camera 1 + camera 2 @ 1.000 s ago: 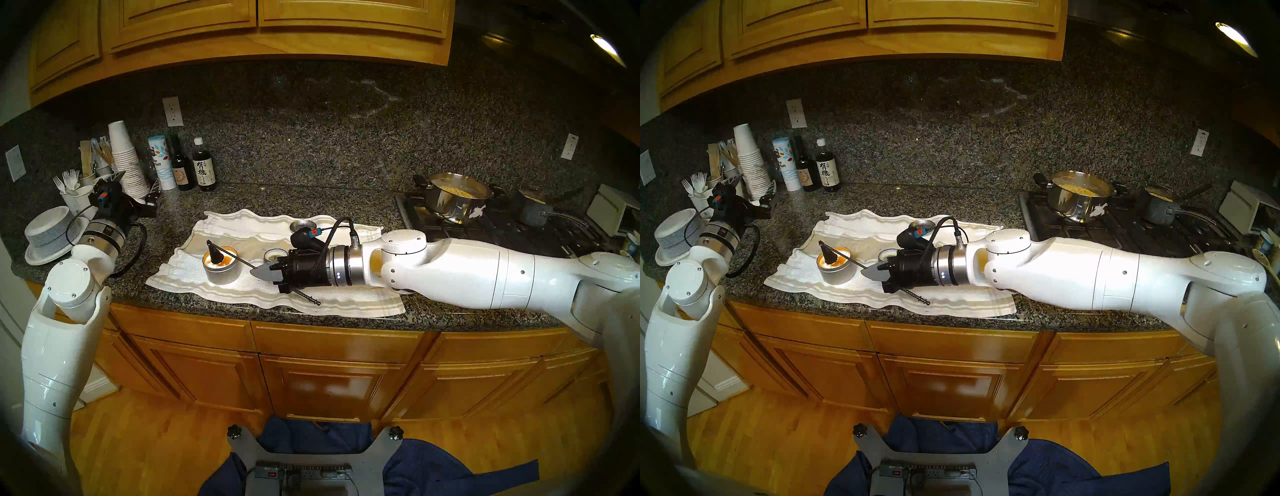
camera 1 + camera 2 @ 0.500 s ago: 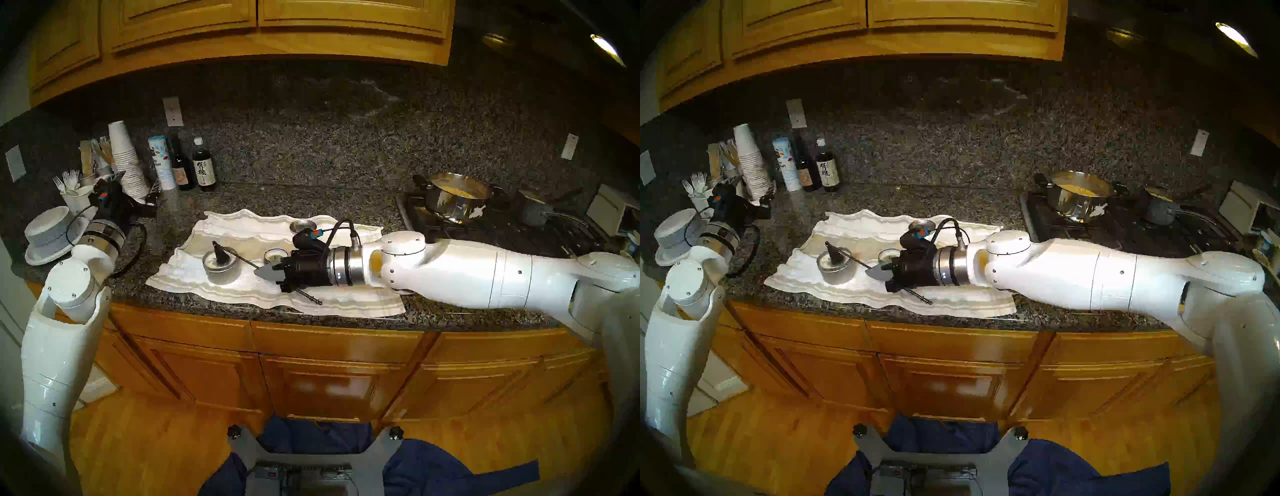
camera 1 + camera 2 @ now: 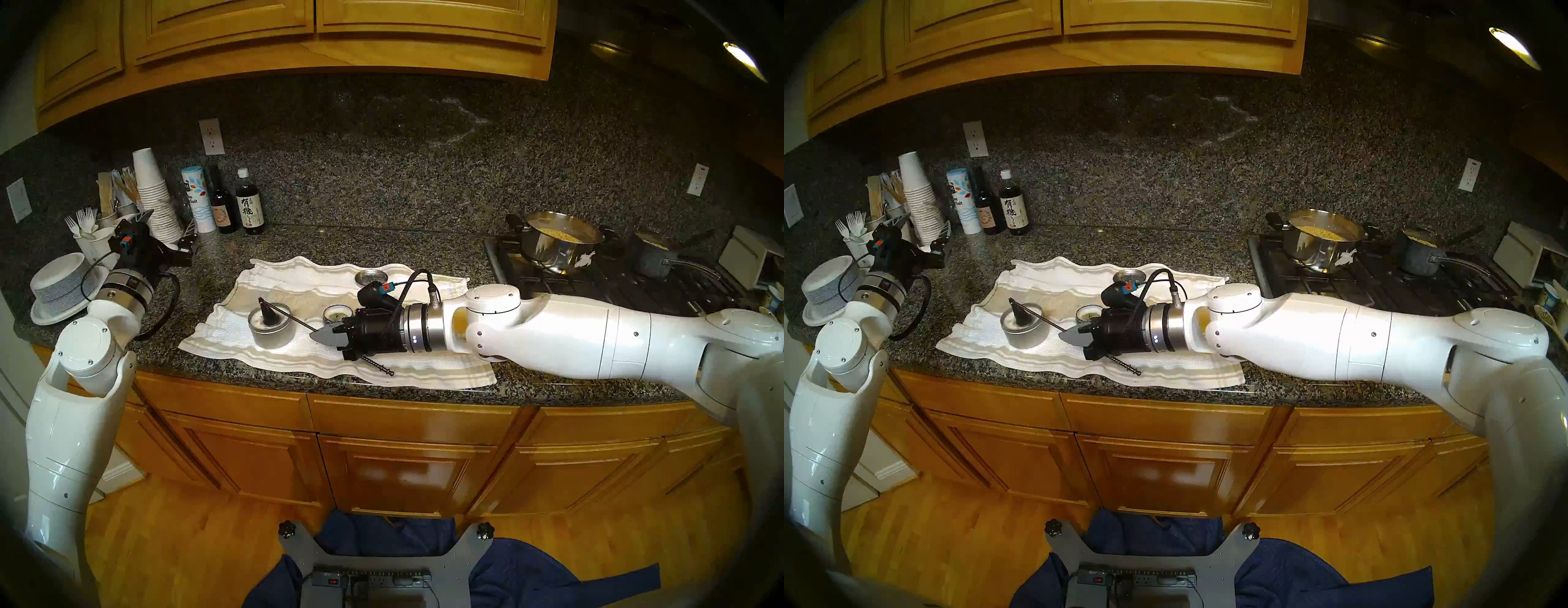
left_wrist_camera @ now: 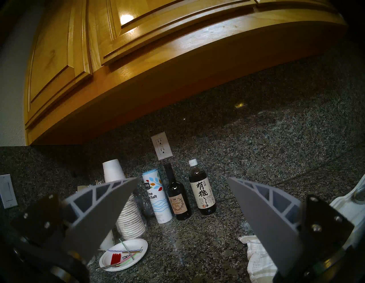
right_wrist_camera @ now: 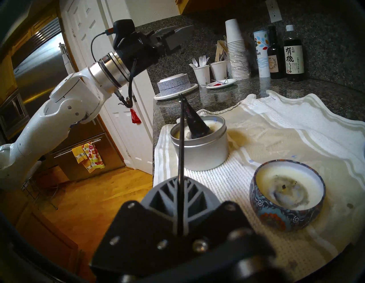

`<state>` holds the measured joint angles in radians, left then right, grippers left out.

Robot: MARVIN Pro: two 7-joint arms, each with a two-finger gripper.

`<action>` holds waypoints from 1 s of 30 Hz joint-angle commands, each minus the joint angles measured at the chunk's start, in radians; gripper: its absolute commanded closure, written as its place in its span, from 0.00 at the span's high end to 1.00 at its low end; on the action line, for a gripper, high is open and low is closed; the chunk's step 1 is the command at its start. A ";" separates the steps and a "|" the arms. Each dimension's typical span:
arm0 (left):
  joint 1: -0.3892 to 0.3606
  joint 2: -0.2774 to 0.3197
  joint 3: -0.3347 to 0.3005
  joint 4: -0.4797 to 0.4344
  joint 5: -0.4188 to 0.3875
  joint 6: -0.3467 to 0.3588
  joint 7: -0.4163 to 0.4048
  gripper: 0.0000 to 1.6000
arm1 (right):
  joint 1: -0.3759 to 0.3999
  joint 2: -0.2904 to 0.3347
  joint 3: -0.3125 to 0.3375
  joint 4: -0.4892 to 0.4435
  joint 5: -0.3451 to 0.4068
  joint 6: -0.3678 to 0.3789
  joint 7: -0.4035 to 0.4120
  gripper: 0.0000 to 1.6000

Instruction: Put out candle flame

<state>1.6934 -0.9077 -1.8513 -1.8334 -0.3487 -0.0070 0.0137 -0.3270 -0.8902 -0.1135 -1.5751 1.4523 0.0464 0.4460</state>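
— Right wrist view: how many candles on the towel (image 5: pixel 266 138)?
— Two: a silver tin candle (image 5: pixel 199 146) and a patterned bowl candle (image 5: pixel 286 195).
— And the right claw (image 5: pixel 180 187)?
— Clamped on the black snuffer (image 5: pixel 194 122), its cone down inside the silver tin ahead; left claw (image 4: pixel 181 197) wide, empty.

Silver candle tin (image 5: pixel 199 152), black cone snuffer (image 5: pixel 194 123), blue floral-patterned tin (image 5: pixel 284 211), white beige-striped towel (image 3: pixel 424 369), speckled granite counter (image 3: pixel 382 242)

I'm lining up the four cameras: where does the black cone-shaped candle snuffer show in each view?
Head left: snuffer cone in the silver candle tin, left of centre.
Head right: cone, further left.
Left wrist: not in view.
Right wrist: cone, centre, above the shut right gripper.
Shared landmark: soy sauce bottle.
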 commanded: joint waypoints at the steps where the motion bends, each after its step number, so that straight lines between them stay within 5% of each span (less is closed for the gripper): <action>1: -0.023 0.012 -0.014 -0.025 0.002 -0.018 0.000 1.00 | 0.032 0.005 0.032 -0.005 0.002 -0.014 0.004 0.00; 30: -0.021 0.017 -0.011 -0.025 -0.003 -0.018 0.005 1.00 | 0.036 0.016 0.048 -0.012 0.010 -0.035 0.012 0.00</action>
<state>1.6956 -0.9021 -1.8486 -1.8335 -0.3532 -0.0083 0.0188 -0.3266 -0.8811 -0.1124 -1.5749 1.4535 0.0420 0.4569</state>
